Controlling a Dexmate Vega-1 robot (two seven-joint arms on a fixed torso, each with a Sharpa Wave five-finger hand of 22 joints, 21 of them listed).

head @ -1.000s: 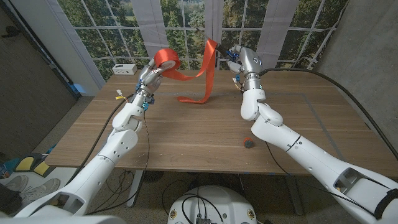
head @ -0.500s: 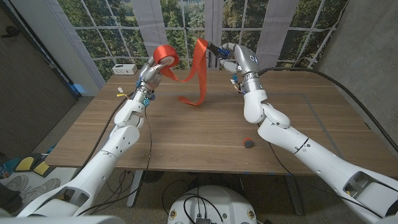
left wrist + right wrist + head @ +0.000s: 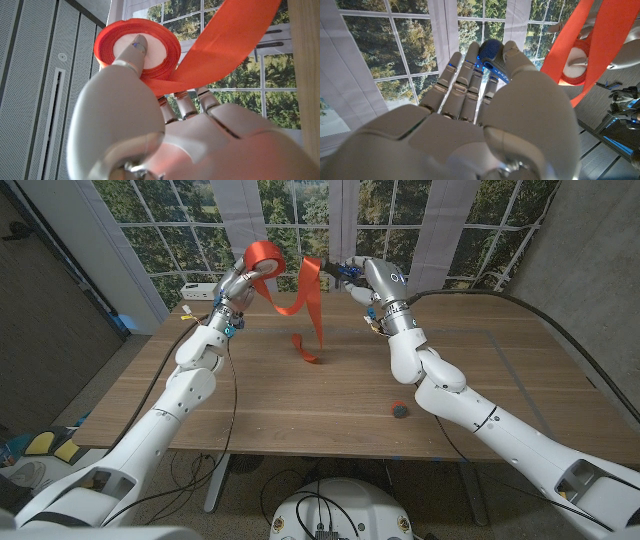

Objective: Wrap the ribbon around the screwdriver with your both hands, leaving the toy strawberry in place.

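One ribbon roll, one screwdriver, one toy strawberry, and two hands up in the air over the far half of the table. The left hand (image 3: 232, 288) is raised at the far left and grips the red ribbon roll (image 3: 265, 255), a fingertip (image 3: 138, 44) pressed on the roll's white core, the other fingers tucked behind it. From the roll a loose length of ribbon (image 3: 305, 305) swings right, rises to the right hand, then drops in a twisting strip whose end curls just above or on the wood; I cannot tell if it touches. The right hand (image 3: 372, 278) is up at the far middle, fingers wrapped around the screwdriver (image 3: 345, 270), and in the right wrist view its blue handle end (image 3: 490, 52) pokes out between thumb and fingers. The ribbon passes by the screwdriver's tip, though whether it is looped around it is hard to tell.

The toy strawberry (image 3: 399, 410), small and dark reddish, lies alone on the near right of the table, just beside the right forearm and well apart from the ribbon. A white power strip (image 3: 201, 290) rests at the far left edge, behind the left hand. The surface is a wooden table (image 3: 300, 395), brown and grained. Behind it stand tall gridded windows (image 3: 300, 205) with trees, white curtains, and grey walls either side.
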